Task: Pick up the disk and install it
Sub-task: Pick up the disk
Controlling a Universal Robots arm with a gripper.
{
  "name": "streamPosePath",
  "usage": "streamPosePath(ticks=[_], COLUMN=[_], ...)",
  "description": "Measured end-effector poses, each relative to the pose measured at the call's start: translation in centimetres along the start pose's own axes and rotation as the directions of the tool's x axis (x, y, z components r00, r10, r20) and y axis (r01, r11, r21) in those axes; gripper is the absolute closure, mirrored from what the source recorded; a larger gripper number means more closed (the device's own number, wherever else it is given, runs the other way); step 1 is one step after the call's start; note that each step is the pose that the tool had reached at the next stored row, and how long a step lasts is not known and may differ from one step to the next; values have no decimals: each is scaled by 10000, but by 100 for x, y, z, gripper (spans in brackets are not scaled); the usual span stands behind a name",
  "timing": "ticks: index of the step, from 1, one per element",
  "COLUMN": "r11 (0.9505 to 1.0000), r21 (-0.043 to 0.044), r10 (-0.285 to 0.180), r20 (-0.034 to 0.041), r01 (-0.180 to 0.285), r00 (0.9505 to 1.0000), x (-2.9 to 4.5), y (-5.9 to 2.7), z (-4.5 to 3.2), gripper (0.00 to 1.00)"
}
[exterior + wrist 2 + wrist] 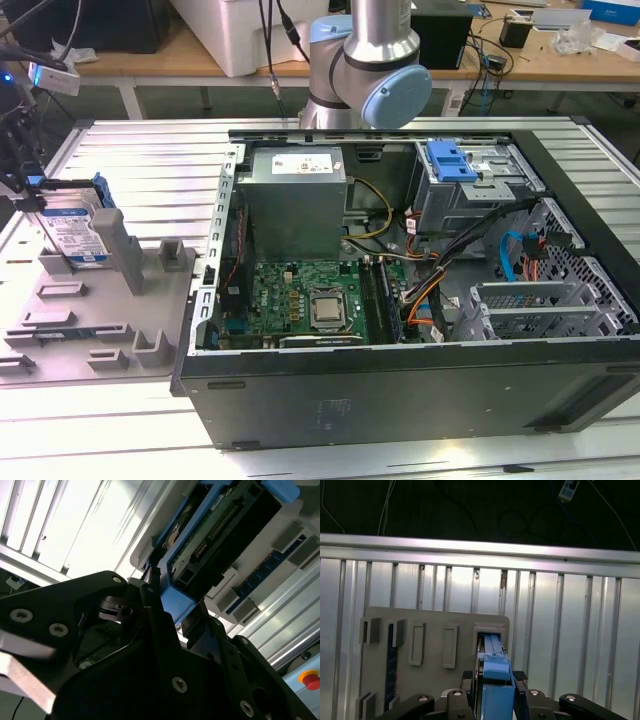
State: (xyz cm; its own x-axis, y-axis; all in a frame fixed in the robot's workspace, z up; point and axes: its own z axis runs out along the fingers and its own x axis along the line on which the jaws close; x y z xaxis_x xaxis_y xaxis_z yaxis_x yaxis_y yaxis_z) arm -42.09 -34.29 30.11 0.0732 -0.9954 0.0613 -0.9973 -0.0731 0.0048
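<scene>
Two black fingers (pixel 520 676) of the gripper (pixel 493 676) stand on either side of the disk (pixel 497 696), pressed against the blue plastic carrier that frames it, so the gripper appears to be pinching the disk by its top edge. In the exterior view the arm (pixel 365 60) rises as a brushed silver tube with a pale blue joint cap behind the computer case (pixel 400 400), while its wrist end sits far out at that view's left edge, right over the disk (pixel 78 228).

The disk stands upright on its narrow edge at the grey fixture (pixel 110 300), a matte moulded plate with raised rectangular posts and slots. Its white-and-blue label faces the exterior camera, and whether its lower edge sits in a slot or hangs just above it is hard to judge. In the second wrist view the disk's (pixel 215 525) underside shows a dark circuit board with a row of connector pins, edged by the smooth blue frame.

The fixture lies on a table (pixel 140 160) of ribbed, shiny aluminium slats. The black case lies open on its side, well apart from the disk, showing a green motherboard (pixel 300 295). Inside it, a perforated metal drive cage (pixel 470 195) is topped by a blue latch piece (pixel 450 160).
</scene>
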Motion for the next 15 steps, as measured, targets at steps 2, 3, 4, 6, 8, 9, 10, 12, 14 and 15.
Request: streamPosePath(ticks=[2,3,4,6,8,9,10,12,14,15], r11=[10000,10000,10000,10000,10000,10000,10000,10000,10000,10000], r21=[1,2,4,6,6,7,7,7,7,7], r10=[-1,-1,-1,-1,-1,-2,-2,-1,-1,-1], r20=[12,19,33,57,66,73,75,80,81,82], r01=[1,1,1,1,1,2,2,1,1,1], r00=[10000,10000,10000,10000,10000,10000,10000,10000,10000,10000], x=[0,0,0,0,1,3,6,10,14,19], y=[-1,-2,-3,-4,-4,-4,-5,-5,-4,-4], z=[2,3,3,4,6,9,12,16,18,20], gripper=[57,57,57,57,57,57,57,57,57,59])
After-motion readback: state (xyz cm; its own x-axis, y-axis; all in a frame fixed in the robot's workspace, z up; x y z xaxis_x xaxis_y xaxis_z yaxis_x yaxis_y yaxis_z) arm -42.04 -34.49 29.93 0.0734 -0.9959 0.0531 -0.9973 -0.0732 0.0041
